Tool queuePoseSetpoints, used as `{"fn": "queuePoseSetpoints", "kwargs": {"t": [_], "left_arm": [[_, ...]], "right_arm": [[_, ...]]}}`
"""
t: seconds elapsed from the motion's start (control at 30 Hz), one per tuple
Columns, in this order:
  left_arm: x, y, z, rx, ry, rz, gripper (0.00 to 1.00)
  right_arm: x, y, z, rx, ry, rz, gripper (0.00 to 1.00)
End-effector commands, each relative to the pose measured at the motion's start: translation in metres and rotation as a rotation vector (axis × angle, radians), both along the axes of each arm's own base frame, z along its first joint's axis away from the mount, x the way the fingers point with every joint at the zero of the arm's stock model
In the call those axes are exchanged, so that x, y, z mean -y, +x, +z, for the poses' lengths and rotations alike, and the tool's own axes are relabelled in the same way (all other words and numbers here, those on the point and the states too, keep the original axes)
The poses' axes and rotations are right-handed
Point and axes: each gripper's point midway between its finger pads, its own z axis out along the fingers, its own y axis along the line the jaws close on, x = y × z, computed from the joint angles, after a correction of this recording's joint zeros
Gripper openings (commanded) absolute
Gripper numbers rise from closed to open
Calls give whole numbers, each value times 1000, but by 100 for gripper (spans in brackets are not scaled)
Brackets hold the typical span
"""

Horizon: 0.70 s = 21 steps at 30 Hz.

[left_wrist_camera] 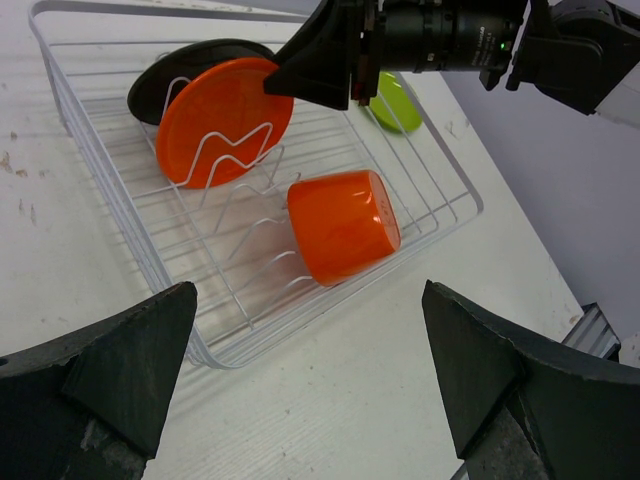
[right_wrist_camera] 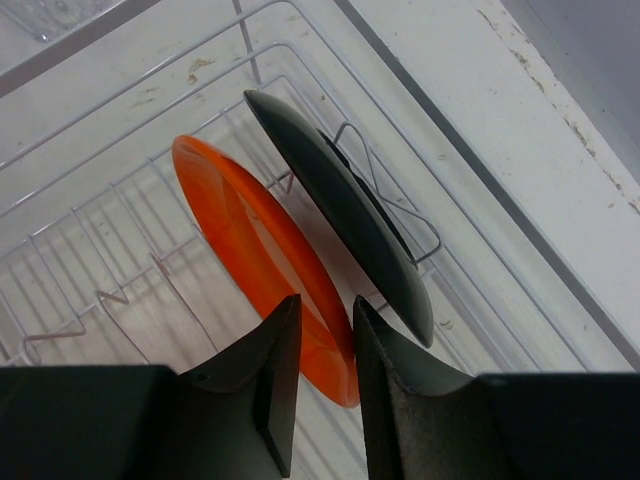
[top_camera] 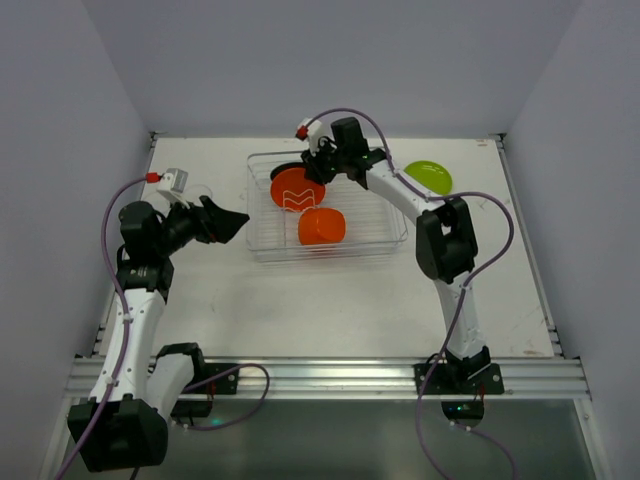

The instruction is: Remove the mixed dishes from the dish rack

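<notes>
The clear wire dish rack [top_camera: 262,250] sits at mid-table. In it stand an orange plate [top_camera: 297,190] and, behind it, a black plate [top_camera: 285,170], both upright in the slots. An orange cup [top_camera: 321,227] lies on its side in the rack. A lime green plate [top_camera: 428,176] lies on the table right of the rack. My right gripper [right_wrist_camera: 327,310] is closing over the rim of the orange plate [right_wrist_camera: 250,240], beside the black plate [right_wrist_camera: 350,220]. My left gripper [left_wrist_camera: 310,380] is open and empty, left of the rack, facing the orange cup [left_wrist_camera: 345,225].
A clear glass [top_camera: 203,190] stands faintly visible on the table behind my left gripper [top_camera: 235,222]. Side walls close in the table on the left, right and back. The right arm [left_wrist_camera: 450,40] reaches over the rack's far side.
</notes>
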Motion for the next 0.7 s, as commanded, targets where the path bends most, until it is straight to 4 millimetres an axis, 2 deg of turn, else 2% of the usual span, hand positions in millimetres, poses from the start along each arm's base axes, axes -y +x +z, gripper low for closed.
{"fn": "queuePoseSetpoints", "kwargs": {"t": [0.0, 0.17, 0.27, 0.3, 0.47, 0.67], "left_arm": [[1, 1, 6, 35, -3, -13, 100], [1, 1, 6, 35, -3, -13, 100], [1, 1, 6, 35, -3, -11, 100], [1, 1, 6, 35, -3, -11, 100], [1, 1, 6, 35, -3, -13, 100], [1, 1, 6, 35, -3, -13, 100]], "right_arm": [[-6, 4, 14, 44, 3, 14, 29], [-8, 0, 14, 37, 6, 33, 26], [-10, -1, 15, 38, 4, 38, 13], [-10, -1, 15, 38, 6, 37, 1], [-9, 0, 19, 45, 12, 31, 0], [-7, 0, 42, 90, 30, 14, 0]]}}
